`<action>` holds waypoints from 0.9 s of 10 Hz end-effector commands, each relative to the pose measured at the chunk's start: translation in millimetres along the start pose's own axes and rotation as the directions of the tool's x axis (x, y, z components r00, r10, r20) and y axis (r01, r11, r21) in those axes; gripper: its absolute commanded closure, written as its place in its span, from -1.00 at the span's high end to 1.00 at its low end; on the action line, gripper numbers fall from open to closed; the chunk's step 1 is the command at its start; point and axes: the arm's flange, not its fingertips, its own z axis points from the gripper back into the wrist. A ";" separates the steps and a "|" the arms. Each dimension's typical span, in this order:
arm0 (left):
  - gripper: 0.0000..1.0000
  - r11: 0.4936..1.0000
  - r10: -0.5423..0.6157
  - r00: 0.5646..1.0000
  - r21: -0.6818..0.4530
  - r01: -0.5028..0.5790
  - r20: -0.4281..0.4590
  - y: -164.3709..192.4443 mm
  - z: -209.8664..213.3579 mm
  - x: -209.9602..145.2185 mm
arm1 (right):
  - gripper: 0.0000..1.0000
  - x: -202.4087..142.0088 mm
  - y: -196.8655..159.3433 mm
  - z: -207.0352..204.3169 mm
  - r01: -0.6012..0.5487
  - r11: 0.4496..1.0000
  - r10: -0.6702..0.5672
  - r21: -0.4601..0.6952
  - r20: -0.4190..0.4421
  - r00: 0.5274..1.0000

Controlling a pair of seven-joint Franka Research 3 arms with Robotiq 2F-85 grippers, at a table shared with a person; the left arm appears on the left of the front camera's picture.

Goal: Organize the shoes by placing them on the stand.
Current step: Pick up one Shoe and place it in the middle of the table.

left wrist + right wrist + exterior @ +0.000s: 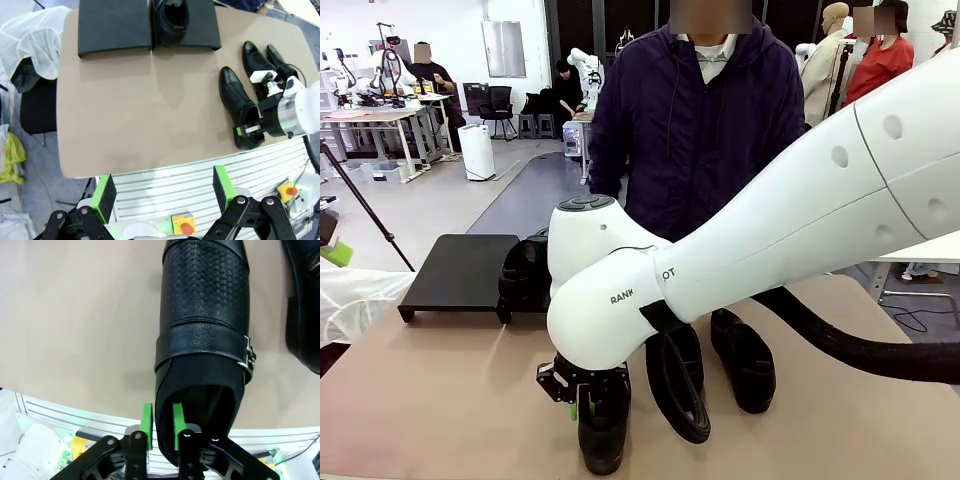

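- The right gripper (161, 426) straddles the heel rim of a shoe (205, 315); whether it is clamped cannot be told.
- The shoe sits on the table (125, 115), right of the stand (115, 25) and well apart from it. Its toe points away from the robot, its length square to the stand's front edge.
- The left gripper (162, 192) hangs spread, empty.

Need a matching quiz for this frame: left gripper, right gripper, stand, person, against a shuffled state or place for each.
Column 1
1. left gripper
2. right gripper
3. stand
4. person

Column 2
A. pads either side of the rim of the nearest shoe, which sits on the table
B. carries a single shoe
C. at the table's far side
D. open, holding nothing

Pairs: 1-D, 2-A, 3-B, 4-C
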 end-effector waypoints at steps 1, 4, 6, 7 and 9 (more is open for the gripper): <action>1.00 1.000 -0.001 1.000 -0.008 0.001 0.010 1.5 -3.5 -2.2 | 1.00 -2.5 0.7 0.7 0.040 0.999 -0.040 0.008 0.024 0.999; 1.00 1.000 -0.001 1.000 -0.008 0.001 0.010 1.5 -3.5 -2.2 | 1.00 -1.3 -8.7 33.1 0.038 0.999 -0.040 0.031 0.062 0.997; 1.00 1.000 -0.001 1.000 -0.008 0.001 0.010 1.5 -3.5 -2.2 | 1.00 0.5 -26.4 94.8 0.022 0.996 -0.030 0.086 0.100 0.994; 1.00 1.000 -0.001 1.000 -0.008 0.001 0.010 1.5 -3.5 -2.2 | 1.00 3.8 -45.4 139.5 0.024 0.991 -0.042 0.132 0.131 0.990; 1.00 1.000 -0.001 1.000 -0.008 0.001 0.010 1.5 -3.5 -2.2 | 1.00 11.7 -119.8 212.4 0.075 0.981 -0.097 0.180 0.116 0.988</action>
